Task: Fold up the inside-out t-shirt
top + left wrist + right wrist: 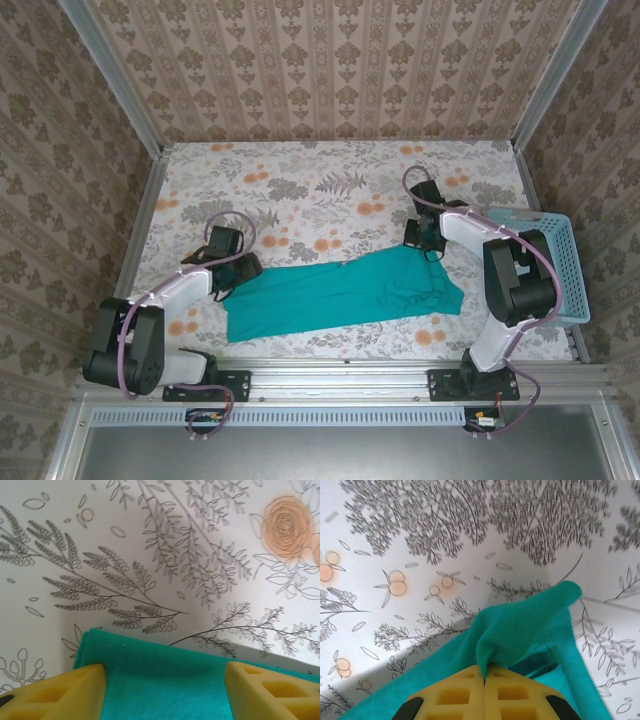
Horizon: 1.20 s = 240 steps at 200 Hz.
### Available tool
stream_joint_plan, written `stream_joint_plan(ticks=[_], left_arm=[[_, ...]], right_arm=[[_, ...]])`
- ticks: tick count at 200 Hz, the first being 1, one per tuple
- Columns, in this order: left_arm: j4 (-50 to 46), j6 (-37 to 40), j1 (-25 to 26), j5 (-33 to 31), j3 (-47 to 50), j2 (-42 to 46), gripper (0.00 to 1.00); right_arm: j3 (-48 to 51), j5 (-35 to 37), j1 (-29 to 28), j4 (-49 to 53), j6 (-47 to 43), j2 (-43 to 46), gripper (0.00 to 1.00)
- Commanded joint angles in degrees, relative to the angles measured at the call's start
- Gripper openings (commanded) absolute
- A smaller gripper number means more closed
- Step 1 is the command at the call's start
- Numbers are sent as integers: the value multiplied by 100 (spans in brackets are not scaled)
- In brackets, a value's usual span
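The teal inside-out t-shirt [340, 292] lies stretched out as a long band across the near part of the table. My left gripper [226, 283] hovers over its left end. In the left wrist view the left gripper [165, 692] is open, its yellow fingers [60, 695] set apart on either side of the stitched edge of the shirt [165, 680]. My right gripper [425, 247] is at the shirt's far right end. In the right wrist view the right gripper [484, 674] is shut on a pinched-up fold of the shirt [520, 627].
A light-blue slotted basket [562, 262] stands at the right edge of the flowered tablecloth [320, 190], beside the right arm. Patterned walls with metal posts close in the back and sides. A metal rail runs along the near edge.
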<state>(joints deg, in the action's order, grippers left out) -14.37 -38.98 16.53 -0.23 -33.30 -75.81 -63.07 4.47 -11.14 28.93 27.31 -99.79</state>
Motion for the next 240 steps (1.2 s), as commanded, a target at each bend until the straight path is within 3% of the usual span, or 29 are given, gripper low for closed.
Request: stream_joint_plan(ticks=[1, 96, 127, 150, 174, 208, 240], left_arm=[[103, -90, -102, 19, 198, -48, 65], [322, -92, -304, -63, 386, -265, 65], [277, -10, -323, -21, 265, -304, 65], [-21, 139, -392, 45, -65, -264, 65], [-373, 322, -466, 60, -469, -102, 68], [-1074, 519, -452, -115, -938, 228, 72], [-1211, 312, -467, -157, -596, 470, 70]], right_arm=[[-379, 296, 139, 223, -118, 125, 2], [-932, 148, 507, 322, -116, -410, 1], [-1260, -35, 507, 373, -190, -811, 13], [-1315, -16, 512, 447, -222, -856, 32], [-1144, 155, 475, 547, -285, -497, 44], [-491, 301, 132, 540, -335, 385, 51], [291, 362, -278, 382, -184, 1071, 52]])
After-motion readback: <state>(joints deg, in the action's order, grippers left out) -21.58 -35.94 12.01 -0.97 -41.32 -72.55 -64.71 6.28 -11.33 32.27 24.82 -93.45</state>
